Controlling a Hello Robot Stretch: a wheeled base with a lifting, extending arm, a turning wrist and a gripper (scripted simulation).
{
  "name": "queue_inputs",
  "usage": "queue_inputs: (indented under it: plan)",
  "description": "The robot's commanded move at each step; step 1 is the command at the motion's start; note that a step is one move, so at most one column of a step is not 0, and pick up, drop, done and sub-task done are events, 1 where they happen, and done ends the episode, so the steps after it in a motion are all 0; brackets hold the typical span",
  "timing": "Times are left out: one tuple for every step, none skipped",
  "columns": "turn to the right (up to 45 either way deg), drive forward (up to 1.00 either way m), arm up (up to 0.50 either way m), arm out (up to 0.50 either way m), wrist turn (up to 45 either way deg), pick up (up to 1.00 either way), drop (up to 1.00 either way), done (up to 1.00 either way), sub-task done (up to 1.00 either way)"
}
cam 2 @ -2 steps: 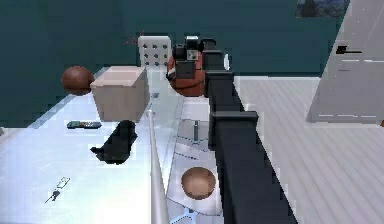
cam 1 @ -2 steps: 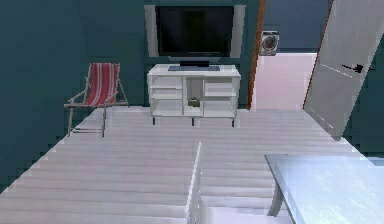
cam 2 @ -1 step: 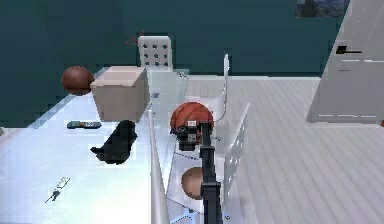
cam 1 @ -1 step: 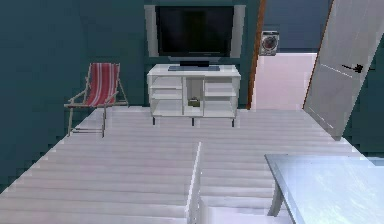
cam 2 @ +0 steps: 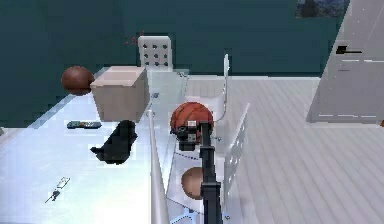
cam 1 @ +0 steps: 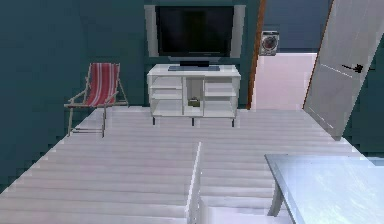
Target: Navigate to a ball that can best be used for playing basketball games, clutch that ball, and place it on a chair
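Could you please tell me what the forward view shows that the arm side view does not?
Forward view: a wall television, white stand, striped deck chair and doorway. Arm side view: the arm, an orange basketball, a brown ball and a cardboard box. Both: teal wall, pale plank floor and, seemingly, the pale table.
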Motion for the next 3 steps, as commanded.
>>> queue_inputs:
  plan:
    - [0.0, 0.0, 0.0, 0.0, 0.0, 0.0, 1.0, 0.0, 0.0]
    - [0.0, 0.0, 0.1, 0.0, 0.0, 0.0, 0.0, 0.0, 0.0]
    - [0.0, 0.0, 0.0, -0.08, 0.0, 0.0, 0.0, 0.0, 0.0]
